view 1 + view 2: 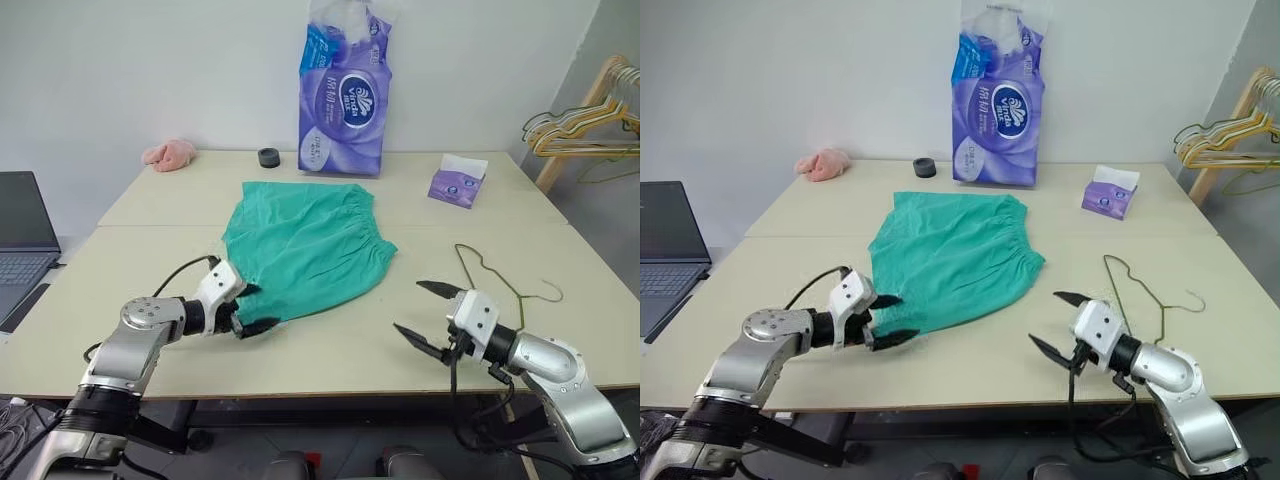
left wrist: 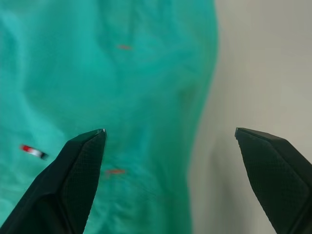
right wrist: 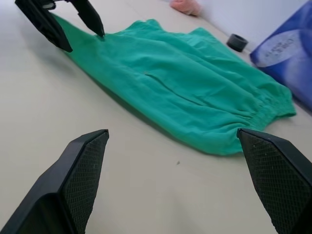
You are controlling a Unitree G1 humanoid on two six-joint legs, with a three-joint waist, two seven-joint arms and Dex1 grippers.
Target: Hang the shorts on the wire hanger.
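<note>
The teal-green shorts (image 1: 305,245) lie flat in the middle of the table, their gathered waistband toward the right. My left gripper (image 1: 258,308) is open at the shorts' near left corner, and in the left wrist view one finger is over the fabric (image 2: 97,73) and the other over bare table. The wire hanger (image 1: 1145,288) lies flat on the table at the right, its hook pointing to the right. My right gripper (image 1: 407,306) is open just left of the hanger and holds nothing. It points at the shorts (image 3: 185,87) from the right.
A tall purple tissue pack (image 1: 345,100) stands at the back, with a small tissue box (image 1: 458,182) to its right. A black roll (image 1: 269,157) and a pink cloth (image 1: 170,153) lie at the back left. A laptop (image 1: 20,230) sits off the left edge. A bunch of hangers (image 1: 590,125) hangs at the far right.
</note>
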